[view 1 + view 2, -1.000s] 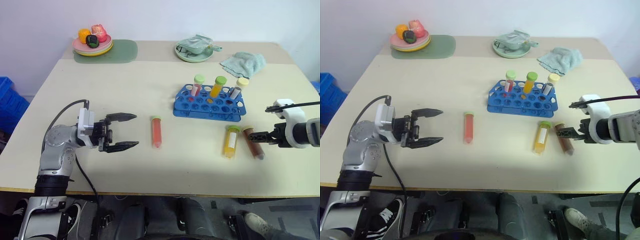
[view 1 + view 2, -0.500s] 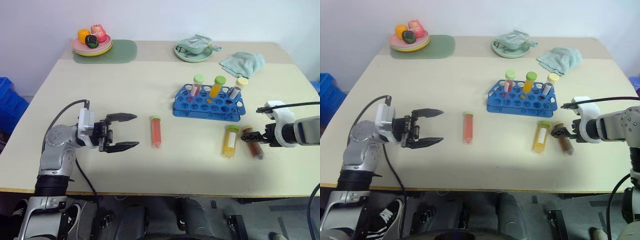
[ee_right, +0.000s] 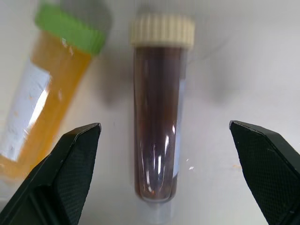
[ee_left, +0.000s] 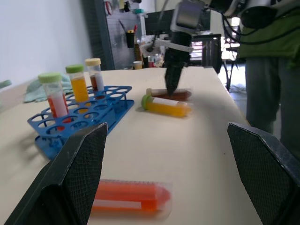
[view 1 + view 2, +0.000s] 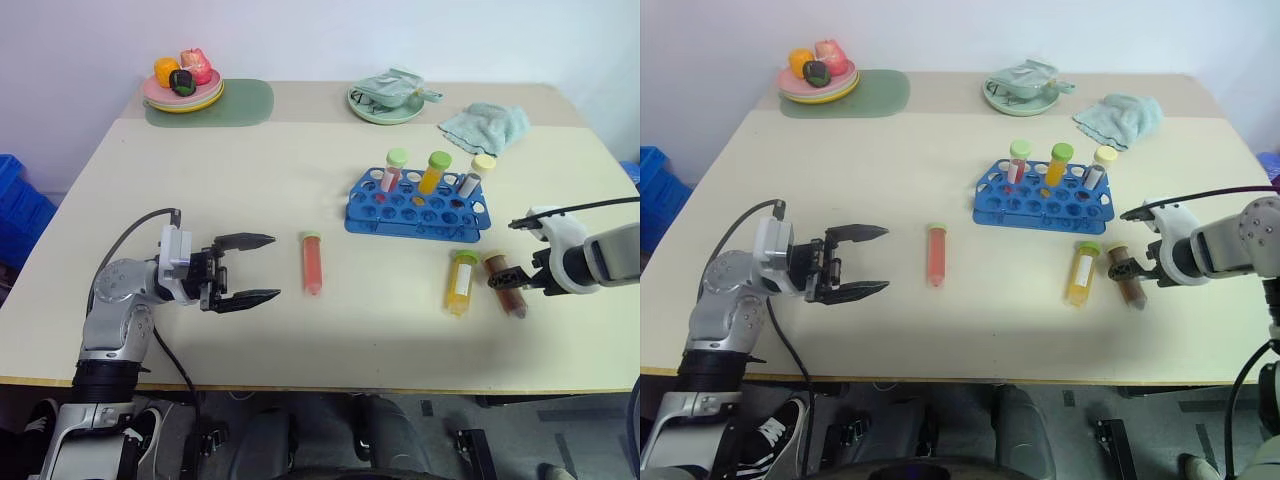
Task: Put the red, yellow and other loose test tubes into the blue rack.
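Brown tube (image 3: 158,117) lies on my table (image 5: 300,180) between the spread fingers of my right gripper (image 3: 164,164); left gripper (image 5: 262,268) gapes empty.

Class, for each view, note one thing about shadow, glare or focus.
Head views: even light, soft shadows beside the blue rack. Left wrist view: the background room is blurred, and the orange tube lies soft in the foreground. Right wrist view: glare streaks on the brown tube, with shadow patches around the caps.
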